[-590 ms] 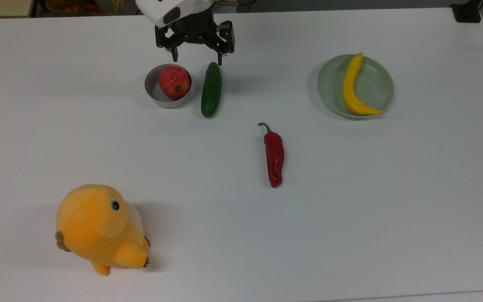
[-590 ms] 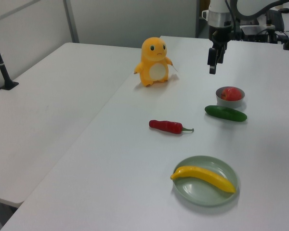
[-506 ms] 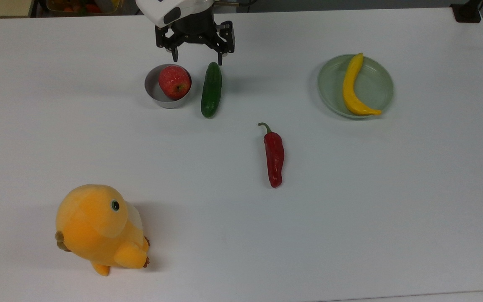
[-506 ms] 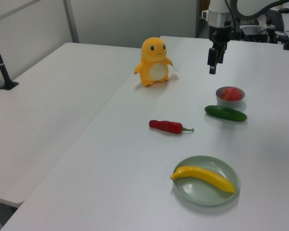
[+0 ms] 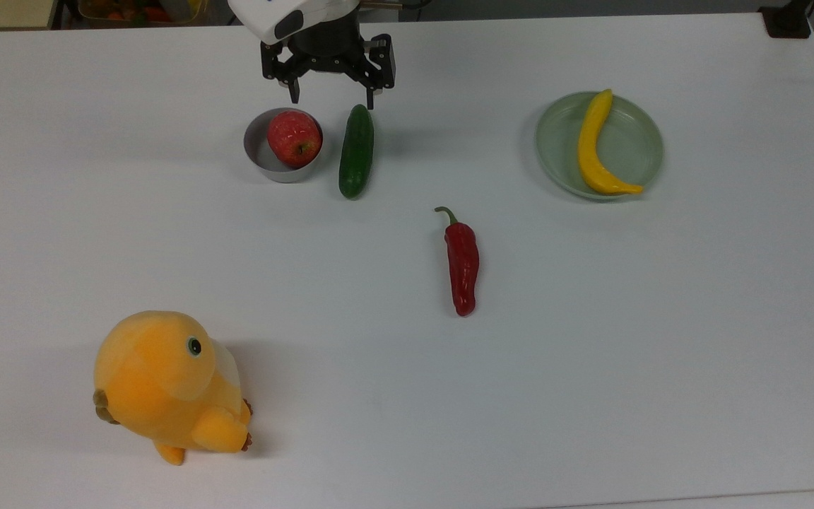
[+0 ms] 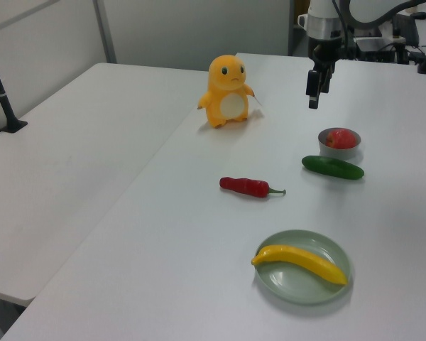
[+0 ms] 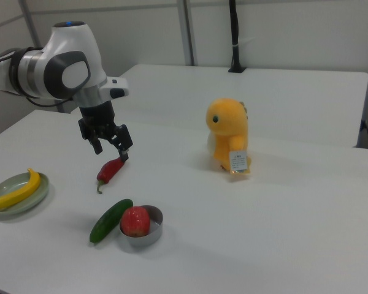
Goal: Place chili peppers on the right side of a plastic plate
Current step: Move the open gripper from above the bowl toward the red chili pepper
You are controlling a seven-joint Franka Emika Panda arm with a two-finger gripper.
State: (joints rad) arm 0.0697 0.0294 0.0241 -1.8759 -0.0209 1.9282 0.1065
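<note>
White table [image 5: 591, 367], bearing: orange plush toy [image 5: 167, 385]; pale green plastic plate [image 5: 559, 152] with a yellow banana-shaped fruit [image 5: 594, 145] across it; gripper [image 5: 331, 94], fingers spread and empty, raised above the metal bowl [image 5: 258, 152]. Chili pepper [image 5: 462, 265] lies mid-table, well apart from the plate, stem toward the top view's upper edge. Cucumber [image 5: 356, 150] lies just beside the bowl, which holds a red apple [image 5: 295, 138].
</note>
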